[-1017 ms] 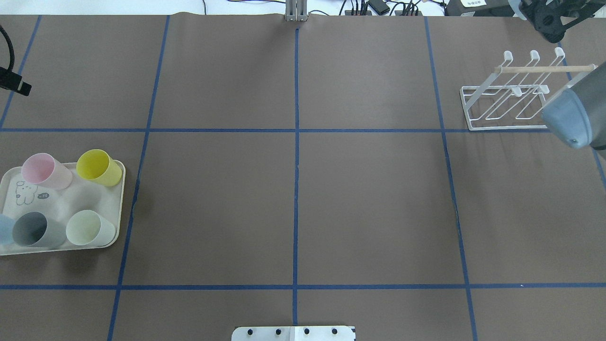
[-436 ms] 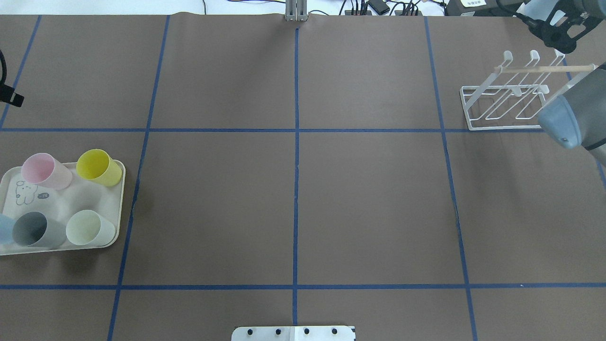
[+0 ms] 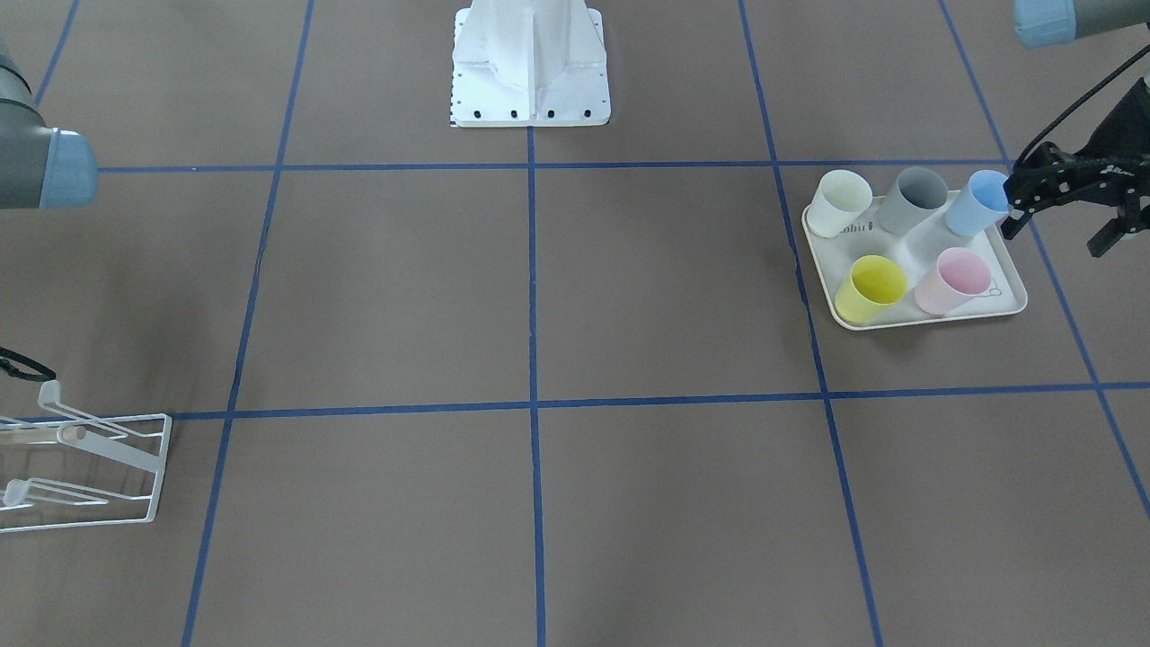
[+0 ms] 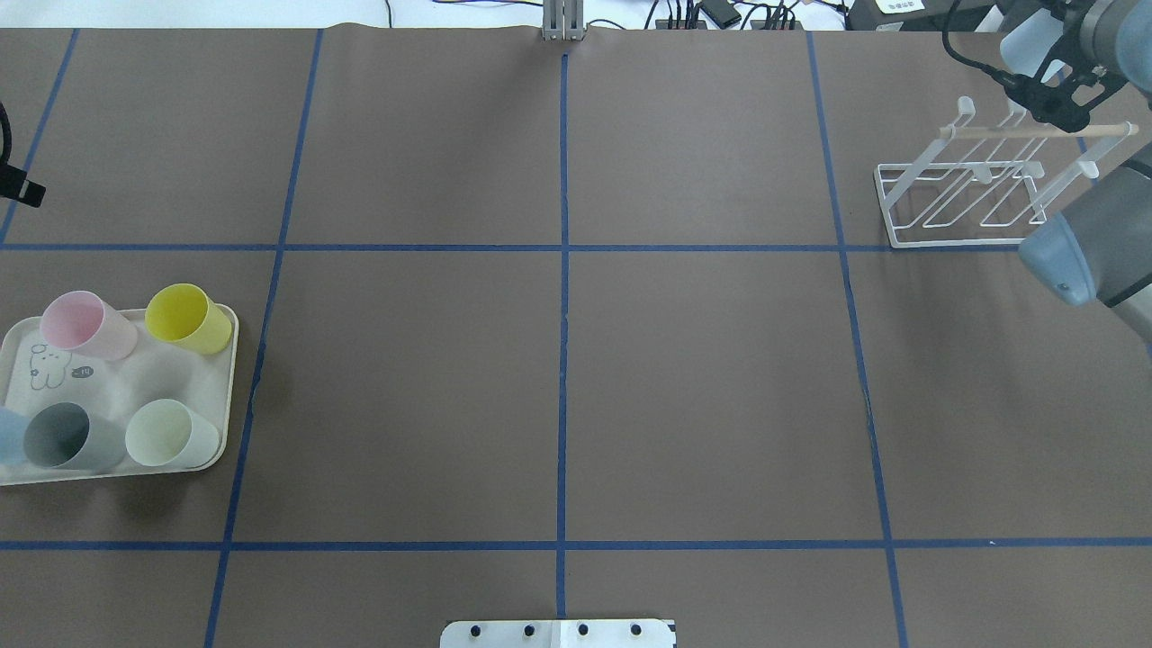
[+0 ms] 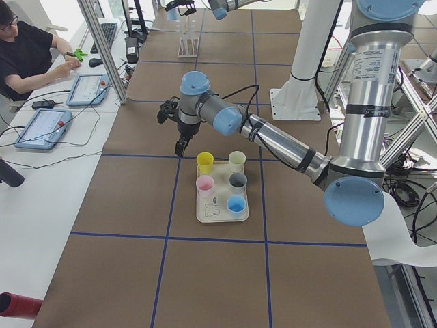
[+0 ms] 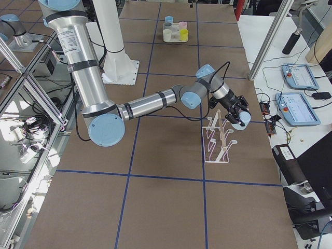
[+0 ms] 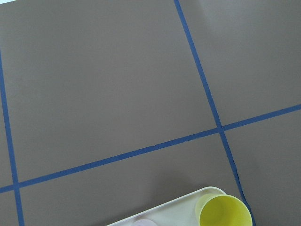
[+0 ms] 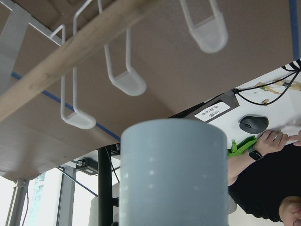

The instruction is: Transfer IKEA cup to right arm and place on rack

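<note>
The IKEA cup, pale blue-grey, is off the tabletop, clamped in the right pincer at the upper right of the overhead view, just beyond the white wire rack. In the right wrist view we see the cup fill the lower centre, with the rack's rounded prong tips and pale wooden rod above it in the frame, not touching it. The left pincer hangs at the right edge of the front-facing view, its fingers apart and empty. It is beside the cream tray, which carries a yellow cup, a pink cup, a blue cup, a grey cup and a cream cup.
</note>
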You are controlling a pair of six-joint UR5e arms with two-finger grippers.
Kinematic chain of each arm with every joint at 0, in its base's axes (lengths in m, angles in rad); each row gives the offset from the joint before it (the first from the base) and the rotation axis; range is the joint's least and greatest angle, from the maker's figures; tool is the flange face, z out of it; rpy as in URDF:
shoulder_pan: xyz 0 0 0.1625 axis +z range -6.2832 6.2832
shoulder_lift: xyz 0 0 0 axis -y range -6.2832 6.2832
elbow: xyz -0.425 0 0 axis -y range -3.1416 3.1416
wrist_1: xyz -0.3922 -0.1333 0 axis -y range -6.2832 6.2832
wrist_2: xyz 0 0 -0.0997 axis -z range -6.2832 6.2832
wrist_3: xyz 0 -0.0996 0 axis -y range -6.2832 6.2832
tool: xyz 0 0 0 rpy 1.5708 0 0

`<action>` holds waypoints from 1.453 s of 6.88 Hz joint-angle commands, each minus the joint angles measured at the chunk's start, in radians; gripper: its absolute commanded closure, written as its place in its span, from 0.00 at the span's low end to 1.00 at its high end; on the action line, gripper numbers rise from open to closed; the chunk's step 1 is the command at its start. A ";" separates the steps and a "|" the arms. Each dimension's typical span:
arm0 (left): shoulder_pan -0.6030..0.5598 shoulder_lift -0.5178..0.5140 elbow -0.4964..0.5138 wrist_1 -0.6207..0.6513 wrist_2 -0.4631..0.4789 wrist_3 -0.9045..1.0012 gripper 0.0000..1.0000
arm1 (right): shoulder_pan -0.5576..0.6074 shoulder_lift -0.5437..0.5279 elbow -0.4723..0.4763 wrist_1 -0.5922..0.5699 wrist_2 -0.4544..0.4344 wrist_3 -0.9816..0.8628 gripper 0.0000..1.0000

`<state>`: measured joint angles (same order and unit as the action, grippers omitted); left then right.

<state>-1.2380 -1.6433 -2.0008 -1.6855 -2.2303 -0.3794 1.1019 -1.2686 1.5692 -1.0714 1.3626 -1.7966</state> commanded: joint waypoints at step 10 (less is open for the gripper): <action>0.002 0.000 0.005 -0.002 -0.029 -0.004 0.00 | -0.086 -0.054 -0.038 0.068 -0.069 0.006 0.69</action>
<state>-1.2375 -1.6429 -1.9981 -1.6874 -2.2595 -0.3834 1.0246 -1.3218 1.5372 -1.0044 1.3013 -1.7894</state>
